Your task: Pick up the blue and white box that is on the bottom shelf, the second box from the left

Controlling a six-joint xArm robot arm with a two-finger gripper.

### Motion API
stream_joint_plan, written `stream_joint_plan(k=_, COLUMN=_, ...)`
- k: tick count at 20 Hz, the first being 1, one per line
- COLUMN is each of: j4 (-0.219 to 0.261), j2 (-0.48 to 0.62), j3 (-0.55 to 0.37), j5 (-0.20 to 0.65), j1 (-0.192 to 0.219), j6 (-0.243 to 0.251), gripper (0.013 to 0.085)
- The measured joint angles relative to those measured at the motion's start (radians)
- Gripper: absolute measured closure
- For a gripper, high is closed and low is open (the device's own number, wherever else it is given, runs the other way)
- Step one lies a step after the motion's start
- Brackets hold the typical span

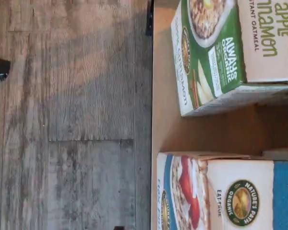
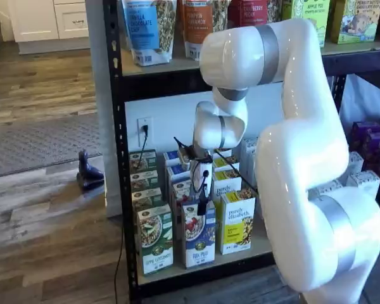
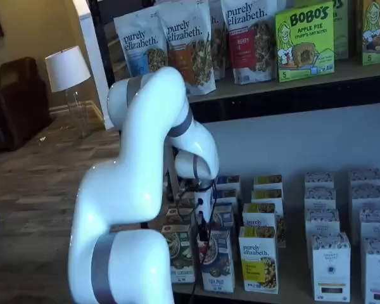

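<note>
The blue and white box [image 2: 199, 242] stands at the front of the bottom shelf [image 2: 177, 271], between a green-and-white carton [image 2: 155, 239] and a yellow carton [image 2: 237, 223]. It also shows in a shelf view [image 3: 218, 261] and, turned on its side, in the wrist view [image 1: 216, 194] next to the green carton [image 1: 213, 52]. My gripper [image 2: 202, 204] hangs in front of the box's top edge; it also shows in a shelf view [image 3: 201, 220]. Only a thin dark finger shows, with no clear gap. I cannot tell whether it touches the box.
More cartons stand in rows behind the front ones. The black rack post [image 2: 117, 158] rises at the left. The higher deck carries pouches [image 2: 149, 28]. White boxes [image 3: 330, 266] stand further right. A cable [image 2: 225, 161] runs beside the gripper. Wood floor [image 1: 67, 115] lies before the shelf.
</note>
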State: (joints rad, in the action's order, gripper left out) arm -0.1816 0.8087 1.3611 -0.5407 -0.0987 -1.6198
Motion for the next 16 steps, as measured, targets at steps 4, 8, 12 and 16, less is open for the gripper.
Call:
stream_joint_plan(k=4, j4=0.029, j2=0.010, j3=0.031, j5=-0.064, j1=-0.003, j6=0.030, gripper=0.0130)
stream_joint_plan(k=8, j4=0.014, j2=0.020, j3=0.036, j5=-0.053, j1=-0.005, j6=0.018, gripper=0.0130)
stream_joint_plan(k=12, j4=-0.015, j2=0.039, j3=0.053, j5=-0.038, j1=-0.001, j6=-0.010, gripper=0.0130)
stream_joint_plan(k=16, j4=0.003, j2=0.070, j3=0.090, j5=-0.046, j1=0.003, j6=0.001, gripper=0.0130)
